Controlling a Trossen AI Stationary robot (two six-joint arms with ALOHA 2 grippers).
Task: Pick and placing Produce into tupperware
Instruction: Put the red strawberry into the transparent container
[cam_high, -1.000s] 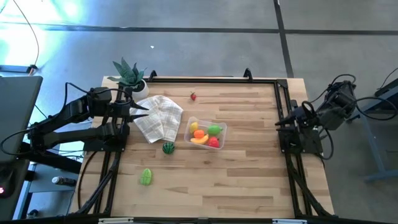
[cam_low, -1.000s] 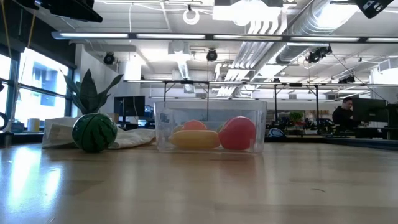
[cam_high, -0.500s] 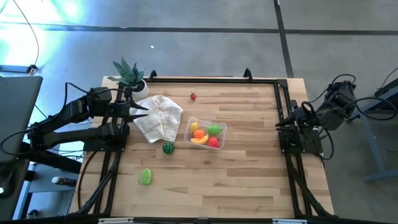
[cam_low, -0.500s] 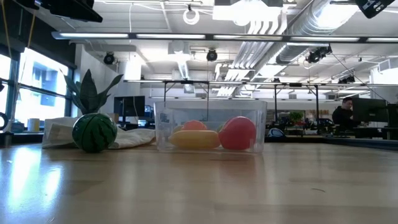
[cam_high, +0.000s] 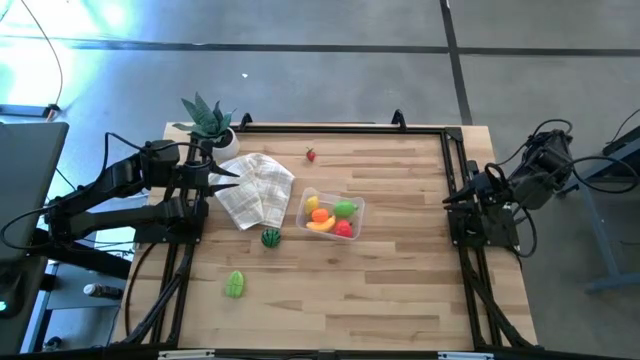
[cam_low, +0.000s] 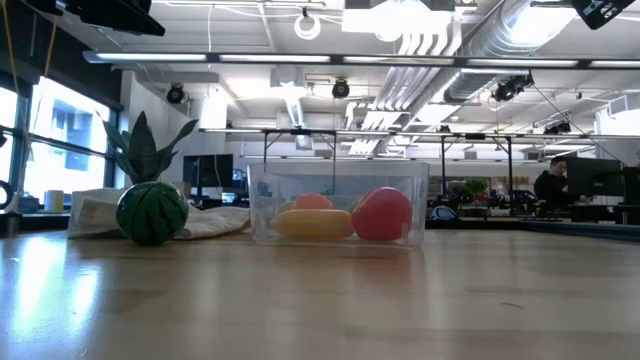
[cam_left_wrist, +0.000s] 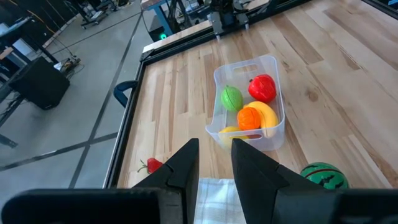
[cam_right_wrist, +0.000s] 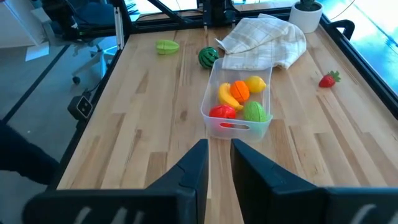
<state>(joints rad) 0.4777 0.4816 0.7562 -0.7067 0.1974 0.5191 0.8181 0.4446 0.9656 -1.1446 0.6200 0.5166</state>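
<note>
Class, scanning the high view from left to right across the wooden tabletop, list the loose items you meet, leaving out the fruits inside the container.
Potted green plant → light green ridged toy vegetable → dark green striped toy watermelon → small red toy strawberry → clear plastic rectangular tupperware.

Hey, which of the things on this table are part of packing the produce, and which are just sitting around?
Job: tupperware holding banana, orange, lemon, lime, apple; loose watermelon, strawberry, green fruit.

Lying about: cloth, potted plant.
</note>
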